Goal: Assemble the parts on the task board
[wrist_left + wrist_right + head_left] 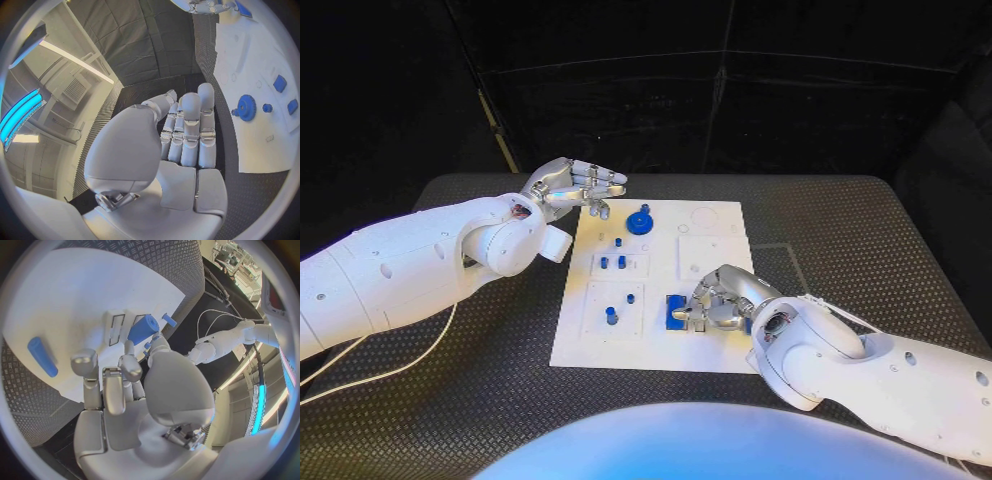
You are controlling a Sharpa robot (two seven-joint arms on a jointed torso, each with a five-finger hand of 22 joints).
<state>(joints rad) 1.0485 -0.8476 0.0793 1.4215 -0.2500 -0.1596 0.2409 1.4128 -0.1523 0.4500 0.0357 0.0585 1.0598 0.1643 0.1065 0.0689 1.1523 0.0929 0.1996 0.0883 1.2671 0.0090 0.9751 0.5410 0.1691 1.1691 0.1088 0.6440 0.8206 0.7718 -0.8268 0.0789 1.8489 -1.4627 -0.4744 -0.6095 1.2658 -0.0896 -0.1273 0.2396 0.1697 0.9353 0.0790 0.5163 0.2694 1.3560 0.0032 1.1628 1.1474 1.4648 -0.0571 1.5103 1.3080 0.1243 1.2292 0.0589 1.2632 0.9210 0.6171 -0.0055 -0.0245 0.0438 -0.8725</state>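
The white task board [718, 345] lies mid-table. My left hand [574, 186] hovers over its far left corner with fingers stretched out and nothing in them; the left wrist view shows those fingers [187, 130] straight and side by side. A blue gear [639, 222] [245, 107] stands on the board just right of that hand. Small blue pegs [612, 262] stand in the left sockets. My right hand [718, 300] is curled at the board's near right, thumb and a finger flanking one end of a blue block [675, 305] [144, 329].
A blue rod [42, 356] lies loose on the board beside my right hand. Another peg [169, 319] stands past the block. A white cable [387, 372] trails over the black mat under my left arm. Bare mat [877, 230] surrounds the board.
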